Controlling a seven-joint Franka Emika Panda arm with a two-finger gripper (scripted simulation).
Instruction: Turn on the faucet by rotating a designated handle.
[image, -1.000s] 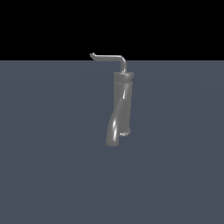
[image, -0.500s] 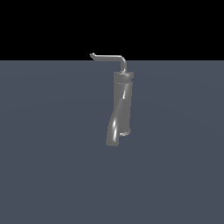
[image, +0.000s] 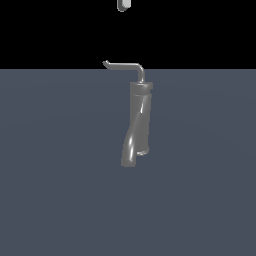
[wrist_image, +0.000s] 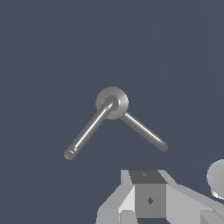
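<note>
The faucet (image: 138, 120) is a tall glossy grey cylinder standing on the dark floor, with a thick curved spout (image: 131, 145) slanting down its front. The handle (image: 125, 65), a thin L-shaped rod, rises from the top and runs level toward the exterior view's left, ending in a small upturned tip. Only a pale tip of my gripper (image: 123, 5) shows at the upper edge, well above the handle and apart from it. From the wrist, I look down on the faucet top (wrist_image: 112, 103), the handle (wrist_image: 87, 131) and the spout (wrist_image: 144, 131); grey gripper parts (wrist_image: 148, 197) fill the frame's edge.
A flat dark blue-grey floor (image: 60, 175) spreads all around the faucet. A black background lies behind it. No other object shows.
A pale tip of my gripper has come into the exterior view at the upper edge above the handle. The faucet and handle have not moved.
</note>
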